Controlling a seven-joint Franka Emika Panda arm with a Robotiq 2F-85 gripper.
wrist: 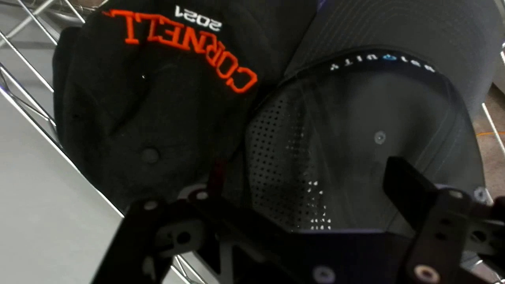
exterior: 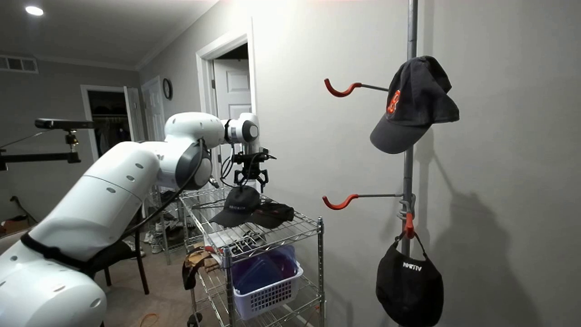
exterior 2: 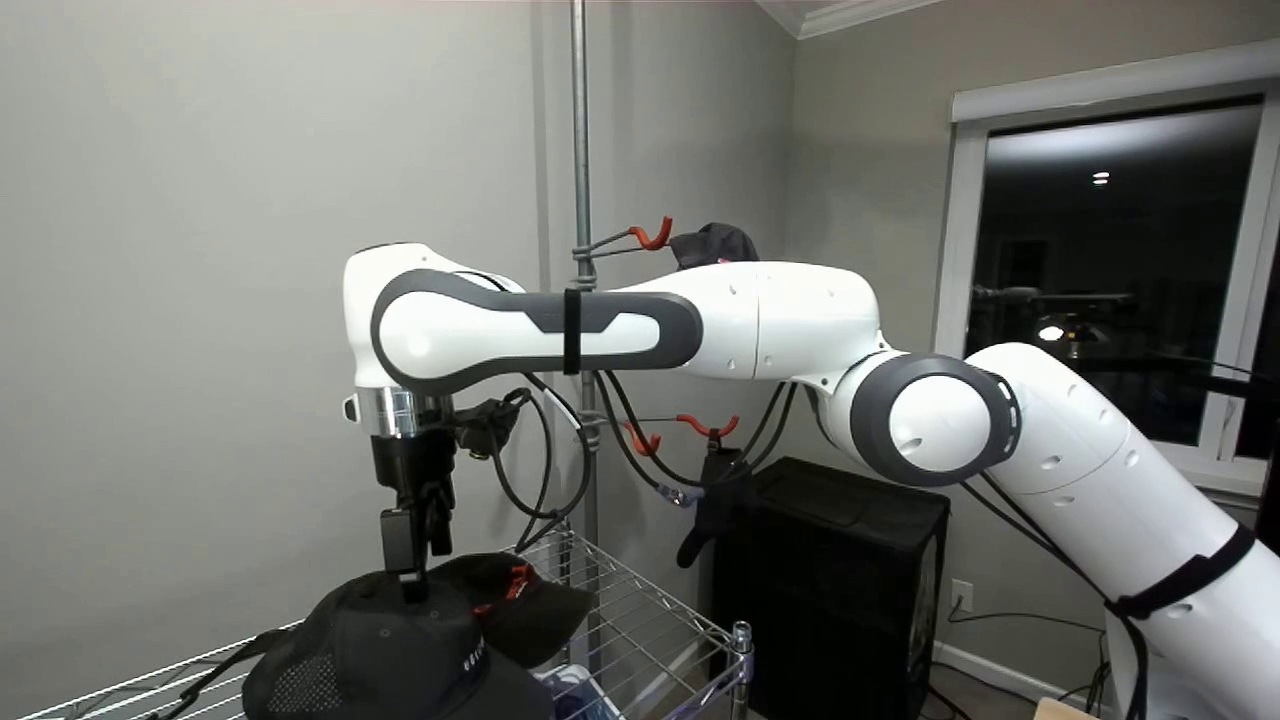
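My gripper [exterior: 251, 185] points down at the wire rack's top shelf, its jaws spread wide with nothing gripped. Right below it is a dark grey cap [exterior: 237, 204] with perforated sides and small white lettering, its crown [wrist: 355, 118] lying between and under the fingers in the wrist view. One finger stands near the seam between the two caps, the other over the grey crown. Beside it lies a black cap [wrist: 158, 114] with orange CORNELL lettering, also seen in both exterior views. A fingertip [exterior 2: 412, 590] overlaps the grey crown; whether it touches, I cannot tell.
A metal pole [exterior: 412, 36] carries red-tipped hooks [exterior: 340, 203]. A dark cap with an orange letter [exterior: 417, 100] hangs high on it, a black cap [exterior: 408, 286] lower. Below the top shelf [exterior: 299, 227] sits a lavender basket [exterior: 268, 297]. A black cabinet [exterior 2: 830, 570] stands behind.
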